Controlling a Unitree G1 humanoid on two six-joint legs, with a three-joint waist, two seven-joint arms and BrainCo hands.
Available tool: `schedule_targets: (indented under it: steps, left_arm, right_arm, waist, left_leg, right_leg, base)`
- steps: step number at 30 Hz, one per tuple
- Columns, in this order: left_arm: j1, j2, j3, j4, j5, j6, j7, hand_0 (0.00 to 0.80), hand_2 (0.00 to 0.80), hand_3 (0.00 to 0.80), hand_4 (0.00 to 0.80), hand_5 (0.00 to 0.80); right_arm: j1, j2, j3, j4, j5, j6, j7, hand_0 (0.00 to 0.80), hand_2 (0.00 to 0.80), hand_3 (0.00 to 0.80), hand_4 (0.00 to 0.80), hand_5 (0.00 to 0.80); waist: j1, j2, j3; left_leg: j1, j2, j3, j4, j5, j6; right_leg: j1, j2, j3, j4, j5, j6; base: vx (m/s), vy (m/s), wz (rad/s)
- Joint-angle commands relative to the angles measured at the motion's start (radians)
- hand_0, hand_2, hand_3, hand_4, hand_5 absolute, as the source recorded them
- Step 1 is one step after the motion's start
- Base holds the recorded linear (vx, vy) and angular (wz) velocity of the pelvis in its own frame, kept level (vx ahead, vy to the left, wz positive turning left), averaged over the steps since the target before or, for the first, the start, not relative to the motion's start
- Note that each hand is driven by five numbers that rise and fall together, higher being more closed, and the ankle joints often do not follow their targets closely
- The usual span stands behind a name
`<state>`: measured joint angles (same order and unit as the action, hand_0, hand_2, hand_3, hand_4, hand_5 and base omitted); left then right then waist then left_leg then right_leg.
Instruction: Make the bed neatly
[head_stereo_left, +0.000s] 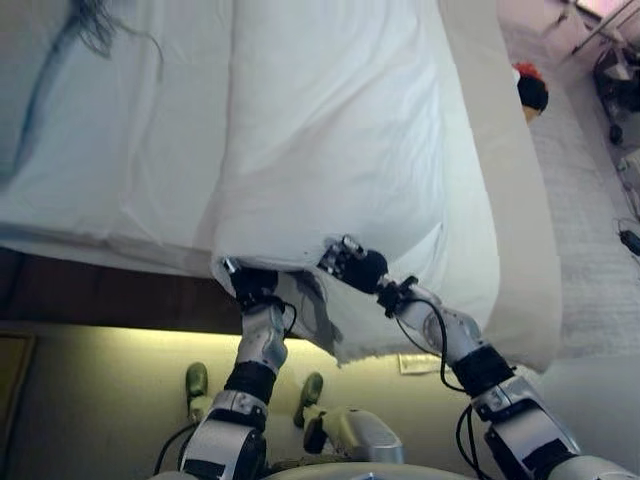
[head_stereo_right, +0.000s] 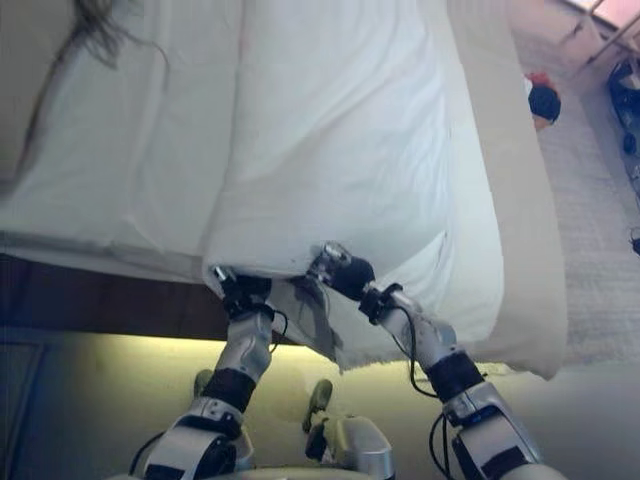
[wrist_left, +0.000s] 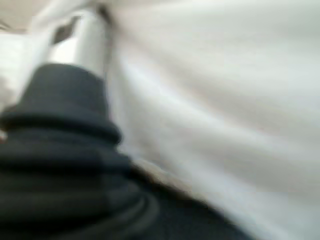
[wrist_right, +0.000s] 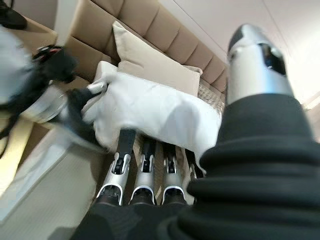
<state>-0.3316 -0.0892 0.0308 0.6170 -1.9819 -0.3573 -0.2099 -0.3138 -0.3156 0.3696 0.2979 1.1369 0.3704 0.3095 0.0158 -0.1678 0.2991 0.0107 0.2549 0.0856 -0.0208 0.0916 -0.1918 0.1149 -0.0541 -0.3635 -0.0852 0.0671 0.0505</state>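
A white duvet (head_stereo_left: 330, 130) lies along the bed, and its near edge (head_stereo_right: 300, 262) bunches up where both open hands are at it. My left hand (head_stereo_left: 250, 283) is open at the left part of that edge; in its wrist view the thumb (wrist_left: 85, 37) presses against white cloth (wrist_left: 225, 100). My right hand (head_stereo_left: 352, 265) is open at the edge a little to the right. In the right wrist view the duvet (wrist_right: 155, 110) drapes over its fingers (wrist_right: 122, 165), with the thumb (wrist_right: 255, 55) above it. A flap of cloth (head_stereo_left: 330, 320) hangs down between my hands.
A white sheet (head_stereo_left: 120, 130) covers the bed left of the duvet. The dark wooden bed frame (head_stereo_left: 100, 290) runs below it. A beige bed side (head_stereo_left: 510, 200) borders the right. A red and black object (head_stereo_left: 530, 88) sits on the carpet. A beige pillow (wrist_right: 150, 60) leans on the padded headboard (wrist_right: 150, 22).
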Motion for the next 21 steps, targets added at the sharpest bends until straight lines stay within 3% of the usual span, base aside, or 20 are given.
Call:
schedule_targets:
  steps: [1,10,16,21]
  left_arm:
    - [0.015,0.113,0.084,-0.047,0.01,-0.01,-0.079,0.0,0.0,0.0,0.0,0.0]
    - [0.124,0.126,0.189,-0.063,0.01,0.105,-0.146,0.0,0.0,0.0,0.0,0.0]
    - [0.209,0.103,0.213,-0.032,0.01,0.26,-0.213,0.0,0.0,0.0,0.0,0.0]
    - [0.26,0.109,0.221,0.008,0.01,0.321,-0.241,0.0,0.0,0.0,0.0,0.0]
  right_arm:
    - [0.104,-0.006,-0.003,0.032,-0.023,0.015,0.081,0.0,0.0,0.0,0.0,0.0]
    - [0.276,0.041,-0.064,0.149,-0.068,0.034,0.144,0.0,0.0,0.0,0.0,0.0]
    - [0.293,0.091,-0.113,0.249,-0.081,0.003,0.166,0.0,0.0,0.0,0.0,0.0]
    - [0.277,0.105,-0.128,0.282,-0.076,-0.011,0.177,0.0,0.0,0.0,0.0,0.0]
  waist:
    - [0.046,0.018,-0.178]
    - [0.05,0.069,-0.235]
    - [0.087,0.09,-0.249]
    - [0.123,0.094,-0.255]
  left_leg:
    - [0.021,-0.006,0.033,0.021,-0.07,0.024]
    - [0.08,-0.044,0.032,-0.009,-0.07,0.036]
    - [0.08,-0.06,-0.002,-0.037,-0.053,0.041]
    - [0.07,-0.068,-0.024,-0.051,-0.044,0.04]
  right_leg:
    - [0.028,-0.14,-0.01,0.083,-0.096,0.101]
    - [0.07,-0.165,-0.004,0.067,-0.092,0.107]
    - [0.072,-0.165,-0.023,0.061,-0.084,0.102]
    - [0.082,-0.162,-0.05,0.052,-0.084,0.097]
  base:
    - [0.072,0.13,-0.04]
    - [-0.01,0.084,-0.06]
    - [-0.059,-0.01,0.02]
    - [-0.056,-0.03,0.14]
